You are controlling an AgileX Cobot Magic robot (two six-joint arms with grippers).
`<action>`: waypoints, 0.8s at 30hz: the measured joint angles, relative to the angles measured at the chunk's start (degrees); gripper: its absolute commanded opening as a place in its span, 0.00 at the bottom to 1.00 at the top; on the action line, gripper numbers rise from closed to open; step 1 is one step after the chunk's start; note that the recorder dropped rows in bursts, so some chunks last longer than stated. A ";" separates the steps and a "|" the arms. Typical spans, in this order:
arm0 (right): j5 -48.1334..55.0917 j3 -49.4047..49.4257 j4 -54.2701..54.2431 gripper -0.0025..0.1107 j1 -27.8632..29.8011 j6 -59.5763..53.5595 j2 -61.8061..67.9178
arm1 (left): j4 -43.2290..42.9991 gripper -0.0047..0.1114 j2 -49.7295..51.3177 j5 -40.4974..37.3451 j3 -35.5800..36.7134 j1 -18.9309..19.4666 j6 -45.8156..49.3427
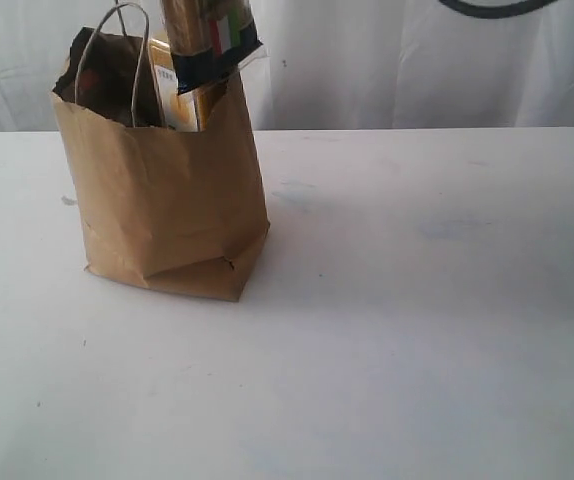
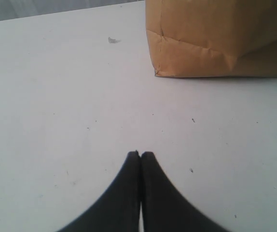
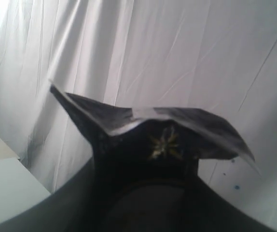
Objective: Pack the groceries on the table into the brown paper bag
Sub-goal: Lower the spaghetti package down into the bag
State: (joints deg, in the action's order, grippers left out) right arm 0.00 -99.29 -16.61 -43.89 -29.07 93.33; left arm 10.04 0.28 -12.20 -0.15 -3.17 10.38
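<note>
The brown paper bag (image 1: 167, 210) stands upright on the left part of the white surface (image 1: 417, 350), its sides creased and its lower front corner crumpled inward, with one thin cord handle (image 1: 139, 70) looping up from the serrated rim. The blue-ended spaghetti packet (image 1: 207, 35) hangs upright over the bag's mouth, its dark lower end at the rim on the right side and its top cut off by the edge of the exterior view. Just beside that end, a pale white-and-yellow pack (image 1: 179, 95) pokes up from inside the bag; something reddish shows deeper in on the left, too dark to name. In the right wrist view the right jaws are clamped on the packet (image 3: 165, 142), whose flared, sealed dark-blue end with a gold emblem spreads out beyond them against the white curtain (image 3: 177, 58). The left jaws are clenched, tips pressed together and holding nothing, well above the bare surface (image 2: 56, 96) and away from the bag (image 2: 215, 38). A tiny scrap (image 2: 112, 40) lies apart from the bag.
</note>
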 measured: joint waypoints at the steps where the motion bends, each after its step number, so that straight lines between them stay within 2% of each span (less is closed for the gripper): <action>1: 0.00 -0.42 0.00 0.02 -0.12 0.00 0.53 | 0.00 0.04 0.00 0.00 0.00 0.00 0.00; 15: 2.74 -7.51 0.00 0.02 -5.44 -0.18 6.45 | 0.00 0.04 0.00 0.00 0.00 0.00 0.00; 24: 4.67 -8.56 0.37 0.02 -5.91 4.31 8.66 | 0.00 0.04 0.00 0.00 0.00 0.00 0.00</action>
State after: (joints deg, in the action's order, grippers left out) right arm 4.67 -107.84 -16.24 -49.79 -24.76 101.99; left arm 10.04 0.28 -12.20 -0.15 -3.17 10.38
